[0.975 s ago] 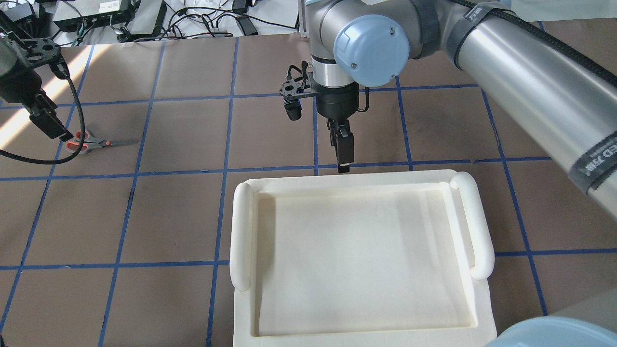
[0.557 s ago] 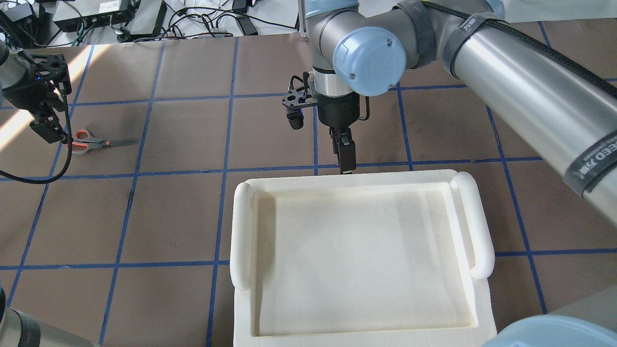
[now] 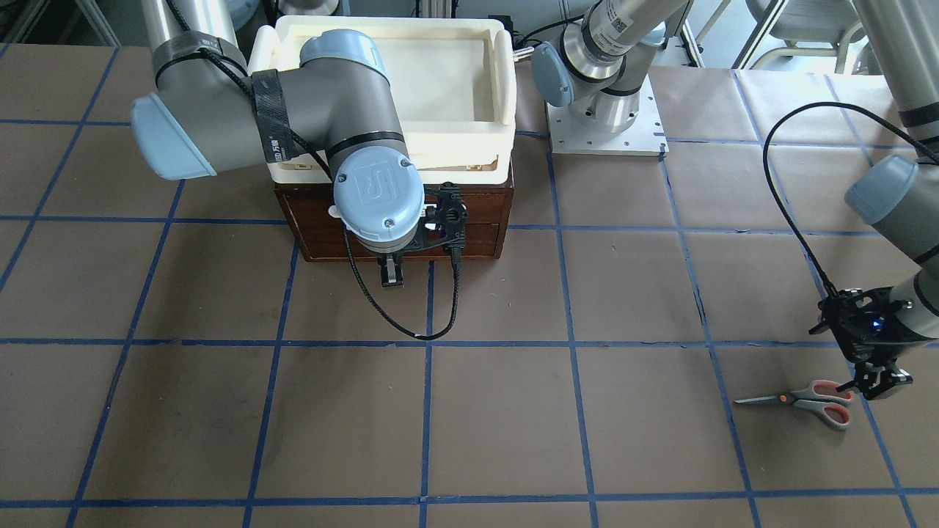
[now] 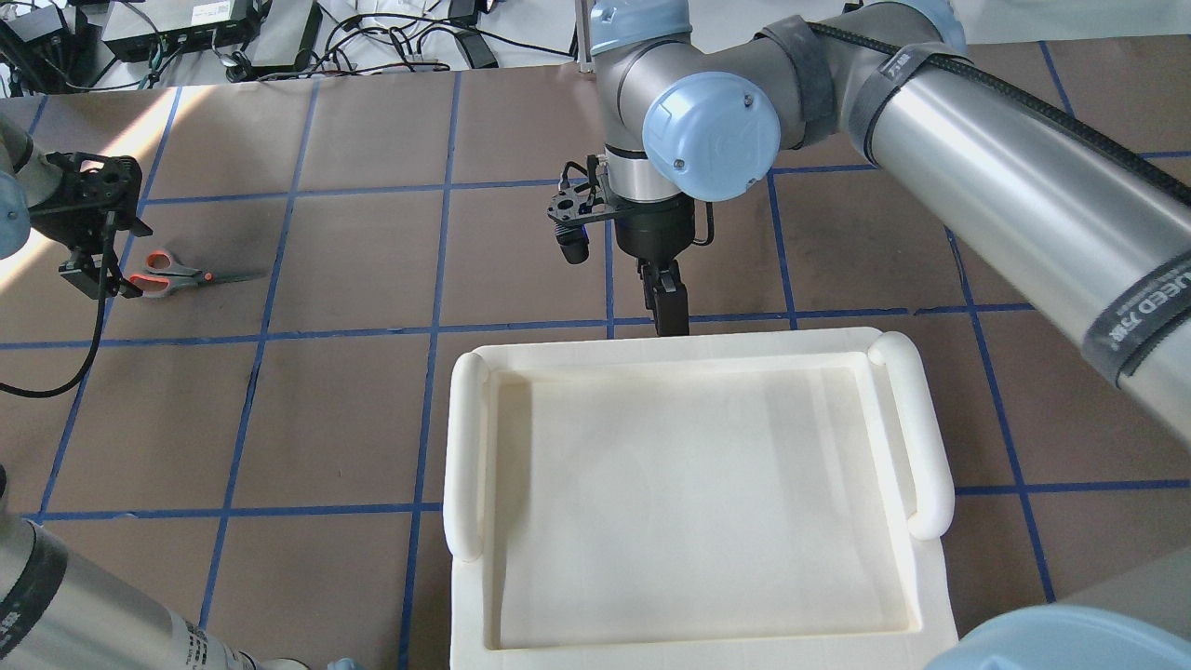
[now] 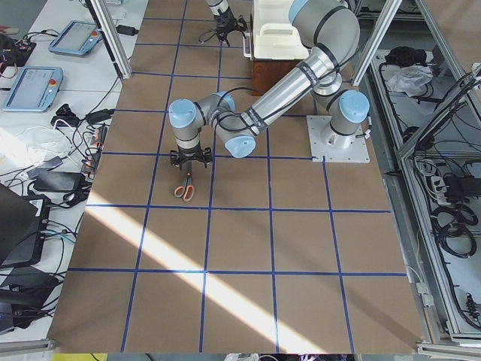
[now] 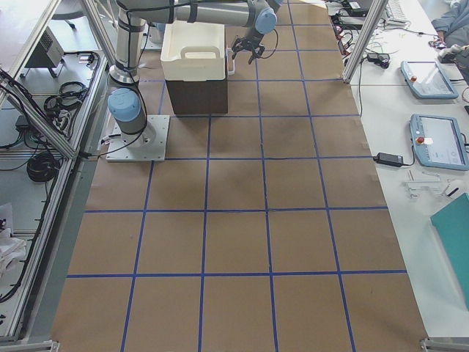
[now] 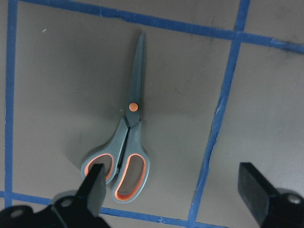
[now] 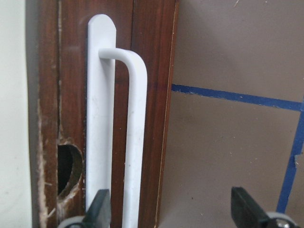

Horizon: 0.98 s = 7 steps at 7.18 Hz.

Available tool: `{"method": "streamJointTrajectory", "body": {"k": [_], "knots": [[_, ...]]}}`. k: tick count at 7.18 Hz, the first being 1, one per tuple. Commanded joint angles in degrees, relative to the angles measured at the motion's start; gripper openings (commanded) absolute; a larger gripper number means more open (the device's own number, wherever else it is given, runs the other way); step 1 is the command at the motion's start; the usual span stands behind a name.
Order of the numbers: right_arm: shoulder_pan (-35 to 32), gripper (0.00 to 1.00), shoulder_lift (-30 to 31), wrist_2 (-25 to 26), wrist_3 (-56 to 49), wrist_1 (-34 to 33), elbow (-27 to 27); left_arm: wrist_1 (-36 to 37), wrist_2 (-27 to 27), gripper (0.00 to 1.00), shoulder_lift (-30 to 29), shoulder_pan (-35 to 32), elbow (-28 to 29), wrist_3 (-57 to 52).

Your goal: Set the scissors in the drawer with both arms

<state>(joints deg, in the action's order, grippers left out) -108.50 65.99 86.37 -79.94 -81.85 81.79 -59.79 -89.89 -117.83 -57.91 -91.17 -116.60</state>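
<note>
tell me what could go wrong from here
1. The left jaws are open but off-centre: one tip hangs over a loop of the scissors, the other beyond the blue tape. Closing here would catch only air, as the jaws are still well above the scissors.
2. The drawer is shut, and its handle sits by one tip of the open right jaws, not midway between them; a pull could slip off.
</note>
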Motion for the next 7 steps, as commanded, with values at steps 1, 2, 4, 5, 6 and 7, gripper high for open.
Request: {"method": "streamJointTrajectory", "body": {"k": [1,2,4,5,6,7], "knots": [[0.04,0.89,0.01,-0.07,0.05,-1.29,1.26,3.09,0.24,1.0,-3.54,0.17,0.29,-2.58],[0.04,0.89,0.01,-0.07,-0.04,-1.38,1.35,3.1,0.59,1.0,-4.51,0.17,0.72,-3.19],[-0.05,0.84,-0.07,-0.07,-0.13,-1.47,1.79,3.19,3.31,1.0,-6.35,0.08,2.04,-4.6],[-0.05,0.84,0.01,0.02,-0.21,-1.38,2.23,4.15,3.23,1.0,-7.32,0.17,2.39,-4.51],[-0.05,0.83,0.01,0.02,-0.04,-1.38,2.23,6.68,3.41,1.0,-8.37,0.08,2.4,-4.86],[0.04,0.83,0.01,-0.07,-0.04,-1.38,2.23,6.79,3.32,0.97,-9.17,0.17,2.4,-4.87]]}}
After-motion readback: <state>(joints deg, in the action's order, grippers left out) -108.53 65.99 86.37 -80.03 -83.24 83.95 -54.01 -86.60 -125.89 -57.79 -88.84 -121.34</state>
